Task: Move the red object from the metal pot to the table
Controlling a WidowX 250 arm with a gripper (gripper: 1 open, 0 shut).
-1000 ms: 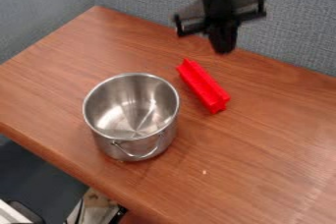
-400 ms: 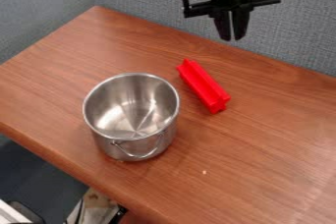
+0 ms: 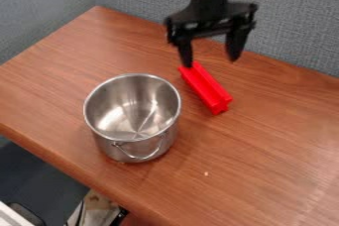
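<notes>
In the camera view, the black gripper (image 3: 209, 54), fingers spread wide, hangs at top centre over a ridged red block (image 3: 205, 87) on the wood-grain table (image 3: 252, 161), near the round, shiny steel pot (image 3: 133, 117) (straight-sided) at centre left.

Backdrop: grey, finely textured wall or partition panels (image 3: 290, 34), spanning from 9 o'clock through 12 to 3 o'clock. Panels meet in a corner near 11 o'clock. Dark area (image 3: 34, 179) below the panel at 8 o'clock. Pale object (image 3: 14, 216) and cable-like dark lines at 7 o'clock, partly cut off; identity unclear. Lighting: soft, fairly even.
</notes>
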